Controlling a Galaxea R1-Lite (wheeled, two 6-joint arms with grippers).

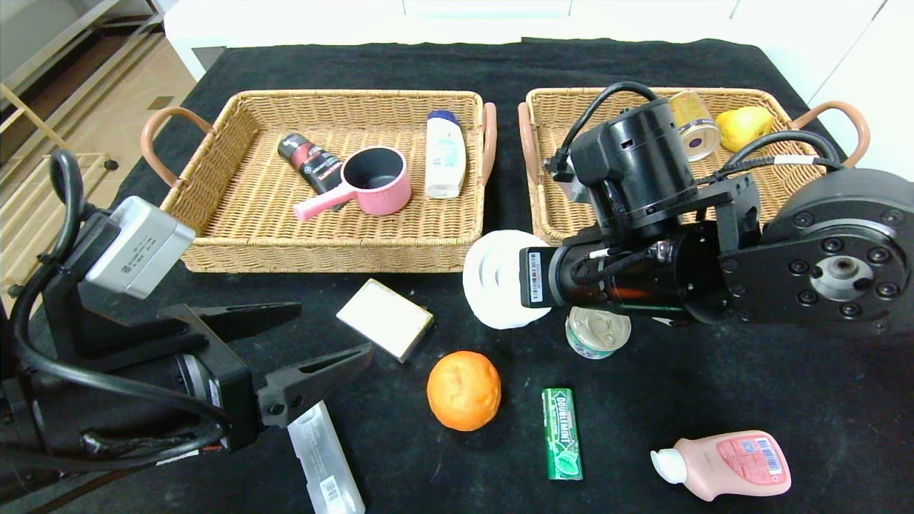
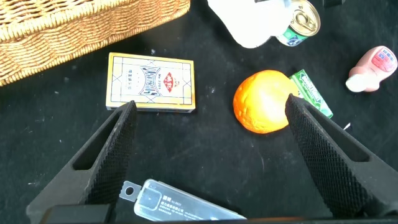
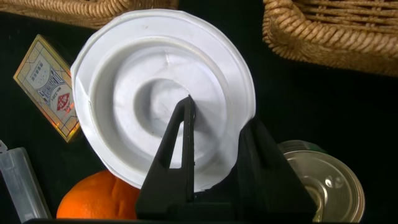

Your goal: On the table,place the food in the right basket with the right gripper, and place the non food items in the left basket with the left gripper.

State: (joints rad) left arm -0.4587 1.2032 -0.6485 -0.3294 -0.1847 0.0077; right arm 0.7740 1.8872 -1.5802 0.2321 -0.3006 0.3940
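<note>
Wicker left basket (image 1: 235, 235) holds pink saucepan (image 1: 375, 187).

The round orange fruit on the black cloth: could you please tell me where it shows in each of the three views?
Head view: round orange fruit near the front centre, between the flat beige box and the slim green gum pack.
Left wrist view: right of centre, partly behind one end effector finger.
Right wrist view: lower left corner, below the white round tub.
Shared landmark: the beige box.
</note>
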